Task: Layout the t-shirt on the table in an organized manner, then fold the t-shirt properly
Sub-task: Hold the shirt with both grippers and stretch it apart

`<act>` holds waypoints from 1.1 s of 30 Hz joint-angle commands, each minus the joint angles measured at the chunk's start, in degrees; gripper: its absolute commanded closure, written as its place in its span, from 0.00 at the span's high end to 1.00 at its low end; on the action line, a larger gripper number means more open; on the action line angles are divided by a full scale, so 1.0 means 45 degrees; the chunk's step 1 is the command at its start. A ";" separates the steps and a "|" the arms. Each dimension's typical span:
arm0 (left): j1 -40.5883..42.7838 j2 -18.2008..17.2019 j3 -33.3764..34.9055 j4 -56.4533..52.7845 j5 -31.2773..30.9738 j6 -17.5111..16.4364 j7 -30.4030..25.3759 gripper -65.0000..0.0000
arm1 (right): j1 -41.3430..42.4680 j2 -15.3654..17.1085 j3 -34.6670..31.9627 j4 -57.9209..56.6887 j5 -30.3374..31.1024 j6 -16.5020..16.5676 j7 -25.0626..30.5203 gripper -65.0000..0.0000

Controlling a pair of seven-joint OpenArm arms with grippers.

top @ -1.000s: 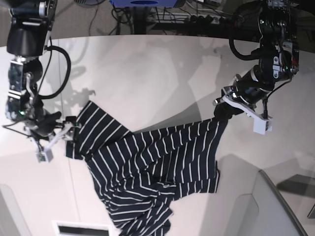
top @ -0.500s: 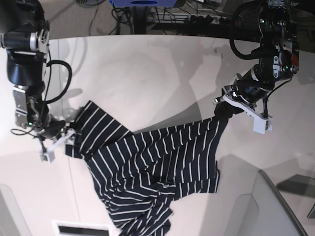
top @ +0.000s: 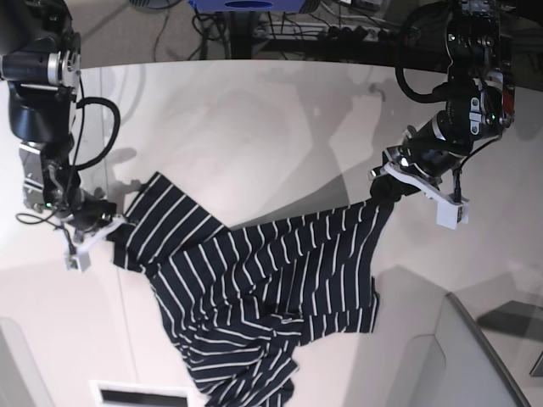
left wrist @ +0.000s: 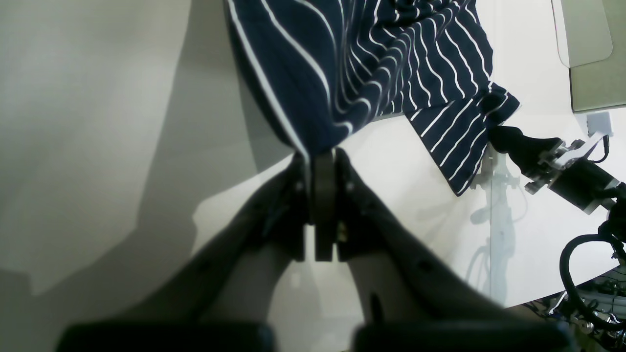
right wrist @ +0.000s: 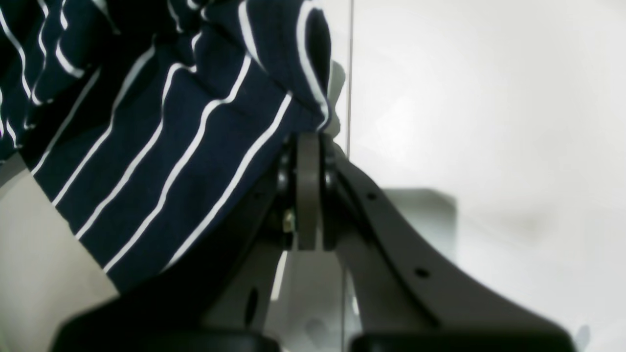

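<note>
The t-shirt (top: 254, 288) is dark navy with thin white stripes and lies crumpled across the middle of the white table (top: 254, 127). My left gripper (top: 386, 188) is shut on one corner of the t-shirt (left wrist: 313, 73) and holds it lifted a little. In the left wrist view the pads (left wrist: 323, 195) pinch the cloth edge. At the other end, my right gripper (top: 114, 227) is shut on a sleeve edge of the t-shirt (right wrist: 186, 146); its pads (right wrist: 308, 190) are pressed together on the hem.
A thin seam (top: 109, 153) runs down the table by the right arm. A grey panel (top: 475, 356) sits at the lower right corner. Cables and equipment (top: 297, 25) lie beyond the table's far curved edge.
My right gripper has come down onto the sleeve and closed on its edge. The left gripper has kept its hold and place.
</note>
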 commanded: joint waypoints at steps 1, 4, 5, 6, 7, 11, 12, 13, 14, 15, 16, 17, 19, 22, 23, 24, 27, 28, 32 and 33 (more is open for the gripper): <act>-0.0051 -0.0138 -0.0065 0.0199 -0.0157 -0.0074 -0.0252 0.00 | 0.0143 0.0089 0.0066 0.0377 0.0013 -0.0003 -0.0002 0.05; -0.0051 -0.0157 -0.0065 0.0199 -0.0157 -0.0074 -0.0252 0.00 | -0.0365 0.0089 0.0105 0.1353 0.0032 -0.0003 -0.0002 0.24; -0.0051 -0.0157 -0.0065 0.0199 -0.0157 -0.0074 -0.0252 0.00 | -0.0561 0.0070 0.0105 0.1685 0.0052 -0.0003 -0.0002 0.33; -0.0051 -0.0157 -0.0065 0.0199 -0.0157 -0.0074 -0.0252 0.00 | -0.0678 0.0070 0.0105 0.1881 0.0052 -0.0003 -0.0002 0.42; -0.0051 -0.0157 -0.0065 0.0199 -0.0157 -0.0074 -0.0252 0.00 | -0.0736 0.0050 0.0105 0.1979 0.0052 -0.0003 -0.0002 0.51; -0.0051 -0.0157 -0.0065 0.0199 -0.0157 -0.0074 -0.0252 0.00 | -0.0736 0.0050 0.0105 0.1725 0.0052 -0.0003 0.0095 0.73; -0.0051 -0.0157 -0.0065 0.0199 -0.0157 -0.0074 -0.0252 0.00 | -0.0561 0.0050 0.0105 0.1510 0.0052 -0.0003 0.0095 0.71; -0.0051 -0.0157 -0.0065 0.0199 -0.0157 -0.0074 -0.0252 0.00 | -0.0404 0.0050 0.0105 0.1178 0.0052 -0.0003 0.0095 0.69; -0.0051 -0.0157 -0.0065 0.0199 -0.0157 -0.0074 -0.0252 0.00 | -0.0248 0.0050 0.0086 0.0865 0.0052 -0.0003 0.0115 0.67; -0.0051 -0.0157 -0.0065 0.0199 -0.0157 -0.0093 -0.0252 0.00 | -0.0033 0.0031 0.0047 0.0552 0.0052 -0.0003 0.0271 0.65; -0.0051 -0.0157 -0.0065 0.0199 -0.0157 -0.0093 -0.0252 0.00 | 0.0143 0.0031 0.0047 0.0259 0.0052 -0.0003 0.0486 0.62; -0.0051 -0.0157 -0.0065 0.0199 -0.0157 -0.0093 -0.0252 0.00 | 0.0319 -0.0067 0.0027 -0.0092 0.0032 -0.0003 0.0584 0.59; -0.0051 -0.0157 -0.0065 0.0199 -0.0176 -0.0093 -0.0252 0.00 | 0.0709 -0.0184 0.0027 -0.0717 0.0013 -0.0003 0.0681 0.54; -0.0051 -0.0157 -0.0065 0.0199 -0.0176 -0.0093 -0.0252 0.00 | 0.1002 -0.0263 0.0027 -0.1186 0.0013 -0.0003 0.0701 0.39; -0.0070 -0.0157 -0.0065 0.0199 -0.0176 -0.0093 -0.0252 0.00 | 0.1022 -0.0341 0.0027 -0.1186 0.0013 -0.0003 0.0701 0.26; -0.0109 -0.0177 -0.0065 0.0199 -0.0176 -0.0093 -0.0252 0.00 | 0.1022 -0.0380 0.0008 -0.1167 -0.0007 -0.0003 0.0701 0.09; -0.0285 -0.0196 -0.0084 0.0199 -0.0176 -0.0093 -0.0271 0.00 | 0.1120 -0.0165 -0.0012 -0.1030 -0.0046 -0.0003 0.0642 0.04; -0.0442 -0.0216 -0.0084 0.0199 -0.0176 -0.0093 -0.0213 0.00 | 0.1139 0.0109 -0.0012 -0.0815 -0.0046 -0.0003 0.0623 0.01; -0.1106 -0.0607 -0.0084 0.0238 -0.0215 -0.0054 -0.0213 0.00 | 0.1217 0.0871 -0.0031 0.0240 -0.0065 -0.0003 0.0017 0.00; -0.1340 -0.0626 -0.0104 0.0238 -0.0215 -0.0054 -0.0213 0.00 | 0.1315 0.1085 -0.0031 0.0631 -0.0065 -0.0003 -0.0295 0.00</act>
